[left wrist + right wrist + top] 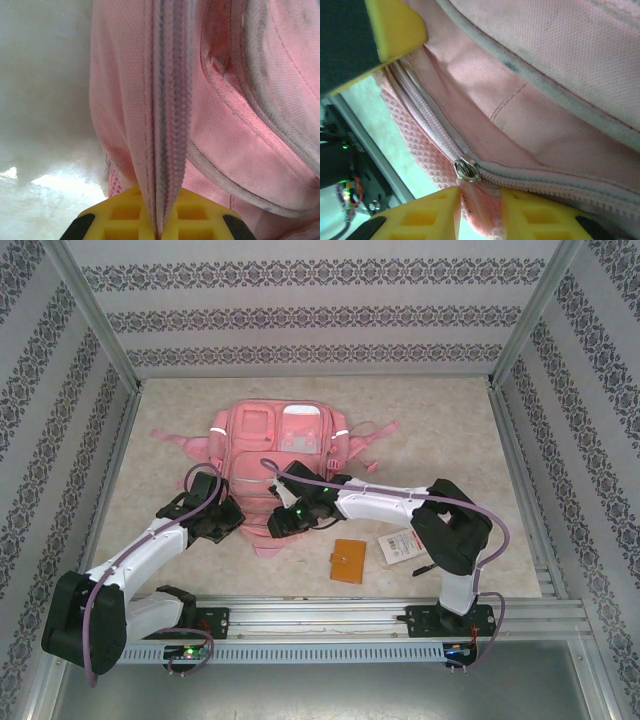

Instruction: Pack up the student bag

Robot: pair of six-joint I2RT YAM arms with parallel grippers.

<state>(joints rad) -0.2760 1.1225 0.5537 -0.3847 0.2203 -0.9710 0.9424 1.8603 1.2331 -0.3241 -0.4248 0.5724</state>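
Observation:
The student bag, pink and soft, lies flat in the middle of the table. My left gripper is at its lower left edge. Its yellow fingers are shut on a raised fold of the bag's closed zip seam. My right gripper is at the bag's lower edge. In the right wrist view its jaws stand a little apart around a pink pull tab. The tab hangs from the metal zip slider and touches the left finger.
An orange-brown wallet and a white packet with a red label lie on the table right of the bag's lower end. The bag's straps spread out to both sides. The left gripper's yellow finger shows close by in the right wrist view.

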